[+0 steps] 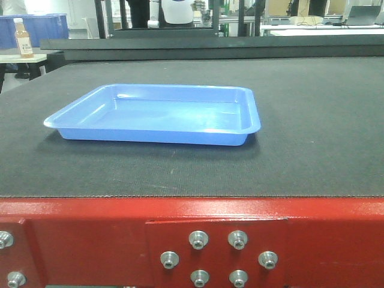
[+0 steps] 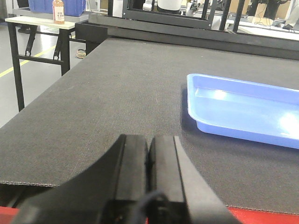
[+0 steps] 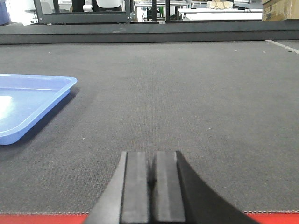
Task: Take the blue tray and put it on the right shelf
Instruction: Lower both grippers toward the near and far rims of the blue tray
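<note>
The blue tray (image 1: 157,114) lies flat and empty on the dark grey mat of the red-framed table (image 1: 90,240). It also shows at the right of the left wrist view (image 2: 247,109) and at the left edge of the right wrist view (image 3: 28,100). My left gripper (image 2: 148,140) is shut and empty, near the table's front edge, left of the tray. My right gripper (image 3: 152,156) is shut and empty, near the front edge, right of the tray. Neither gripper shows in the front view. The right shelf is out of view.
A side table (image 2: 42,21) with a drink bottle (image 1: 23,37) and dark-blue bins (image 1: 42,27) stands at the far left. Black frames and benches (image 1: 180,30) stand behind the table's raised far edge. A white line (image 3: 282,46) marks the mat's far right.
</note>
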Available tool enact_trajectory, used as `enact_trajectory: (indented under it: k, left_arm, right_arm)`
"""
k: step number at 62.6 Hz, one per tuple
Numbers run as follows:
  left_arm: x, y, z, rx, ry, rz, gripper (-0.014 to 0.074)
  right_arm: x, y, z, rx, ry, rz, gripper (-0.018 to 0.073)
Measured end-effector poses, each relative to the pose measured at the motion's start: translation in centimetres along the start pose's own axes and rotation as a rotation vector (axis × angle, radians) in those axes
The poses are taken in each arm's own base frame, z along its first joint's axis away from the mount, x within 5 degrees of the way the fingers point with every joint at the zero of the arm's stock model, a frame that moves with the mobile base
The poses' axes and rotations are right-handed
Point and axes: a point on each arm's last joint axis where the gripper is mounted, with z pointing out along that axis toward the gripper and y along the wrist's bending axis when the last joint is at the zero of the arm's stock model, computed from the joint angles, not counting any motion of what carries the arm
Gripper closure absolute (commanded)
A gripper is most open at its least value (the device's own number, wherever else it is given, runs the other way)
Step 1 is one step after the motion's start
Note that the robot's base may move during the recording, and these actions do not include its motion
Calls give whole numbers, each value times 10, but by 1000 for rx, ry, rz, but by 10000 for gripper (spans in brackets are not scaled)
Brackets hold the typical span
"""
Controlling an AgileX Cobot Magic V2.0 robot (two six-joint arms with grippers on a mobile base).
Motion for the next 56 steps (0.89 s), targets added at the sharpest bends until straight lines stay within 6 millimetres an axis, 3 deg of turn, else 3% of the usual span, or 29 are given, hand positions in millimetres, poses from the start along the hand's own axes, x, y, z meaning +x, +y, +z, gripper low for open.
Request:
enact_trajectory:
  k: [56]
  left_arm:
    - [-2, 0, 0, -1, -25, -12, 645]
  right_arm:
    - [-5, 0, 0, 2, -51, 0, 504]
